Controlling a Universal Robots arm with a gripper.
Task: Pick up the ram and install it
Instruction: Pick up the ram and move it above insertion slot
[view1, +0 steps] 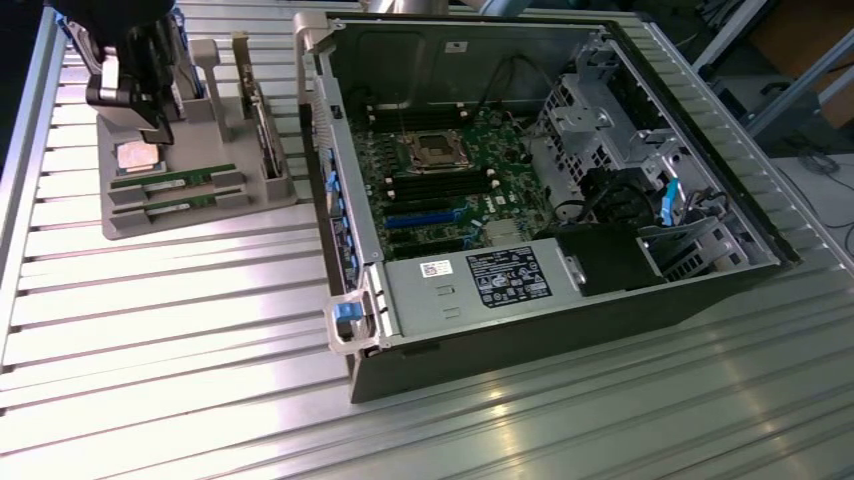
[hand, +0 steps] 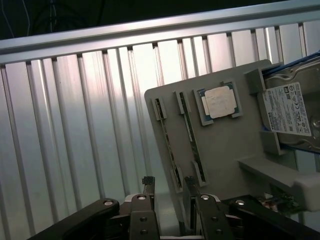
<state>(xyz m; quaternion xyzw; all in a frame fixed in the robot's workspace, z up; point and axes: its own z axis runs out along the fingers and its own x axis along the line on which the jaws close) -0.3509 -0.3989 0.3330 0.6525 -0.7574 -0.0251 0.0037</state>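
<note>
Two thin green ram sticks (view1: 174, 183) (view1: 171, 208) lie side by side in slots of a grey holder (view1: 200, 225) on the exterior view's left. In the wrist view the same two sticks (hand: 166, 142) (hand: 191, 135) run along the holder (hand: 225, 150). My gripper (view1: 140, 125) hangs above the holder's near end, by the ram sticks. Its fingers (hand: 148, 186) stand open and apart with nothing gripped; the gripper (hand: 169, 186) hovers well above the sticks, not touching.
The open computer case (view1: 534, 300) lies on the exterior view's right, motherboard up, with a CPU socket (view1: 434, 150) and dark memory slots (view1: 430, 187). A hard drive (hand: 292, 110) and a card (view1: 267, 135) stand in the holder. The ribbed metal table (view1: 160, 330) surrounds everything.
</note>
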